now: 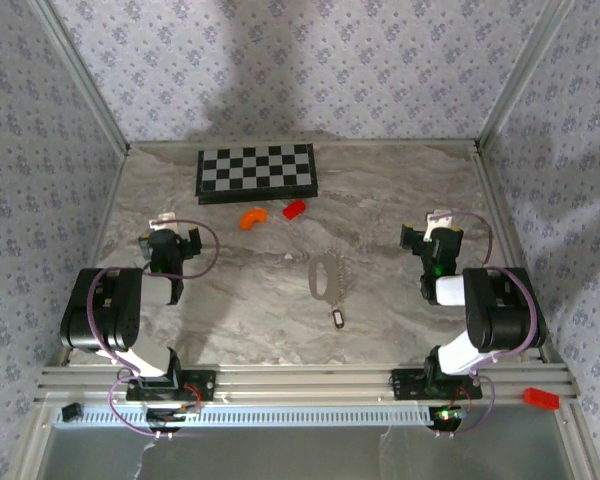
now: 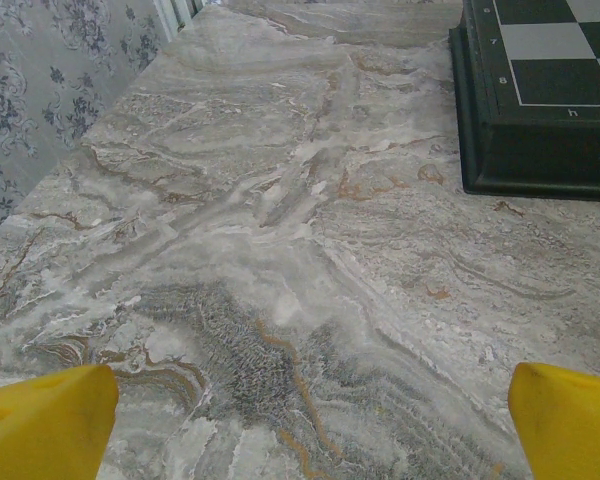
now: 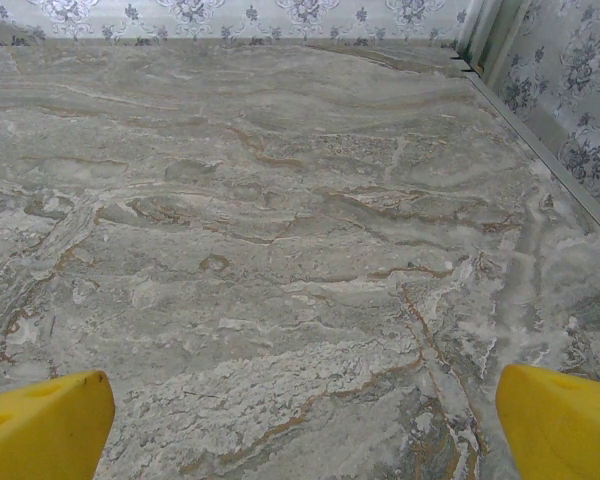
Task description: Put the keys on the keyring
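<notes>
The keyring (image 1: 327, 276), a thin silvery oval loop with a fine chain strand, lies flat near the middle of the marble table. Just below it rests the keys (image 1: 336, 318), a tiny dark oblong with a pale centre, apart from the loop. My left gripper (image 1: 171, 240) hovers at the left side, well away from both, open with bare marble between its yellow fingertips (image 2: 50, 420). My right gripper (image 1: 432, 238) stands at the right side, also open, its yellow fingertips (image 3: 560, 420) framing bare table.
A black-and-white checkerboard (image 1: 257, 172) lies at the back, its dark edge (image 2: 540, 150) in the left wrist view. A curved orange piece (image 1: 252, 217) and a red block (image 1: 295, 208) sit in front of it. Patterned walls (image 1: 40, 180) close in the sides.
</notes>
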Robot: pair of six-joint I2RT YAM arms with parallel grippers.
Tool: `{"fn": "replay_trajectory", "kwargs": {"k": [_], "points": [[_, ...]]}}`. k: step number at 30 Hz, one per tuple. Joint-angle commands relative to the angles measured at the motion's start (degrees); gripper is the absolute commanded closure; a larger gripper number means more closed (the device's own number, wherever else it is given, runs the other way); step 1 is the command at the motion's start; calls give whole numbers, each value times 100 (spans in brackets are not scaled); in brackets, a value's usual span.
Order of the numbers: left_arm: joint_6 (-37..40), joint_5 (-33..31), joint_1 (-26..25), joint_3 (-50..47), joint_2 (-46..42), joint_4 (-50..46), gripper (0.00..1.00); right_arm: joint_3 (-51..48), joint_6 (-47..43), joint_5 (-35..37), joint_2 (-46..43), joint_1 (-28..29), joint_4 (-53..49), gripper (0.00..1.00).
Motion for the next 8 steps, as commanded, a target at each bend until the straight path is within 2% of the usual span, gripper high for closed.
{"fn": "replay_trajectory", "kwargs": {"k": [1,8], "points": [[-65,51,28,120,-24,108,0,63,80,125,24,-14,-62,0],[-73,50,34,120,-24,99,0,58,89,123,22,-16,-62,0]]}}
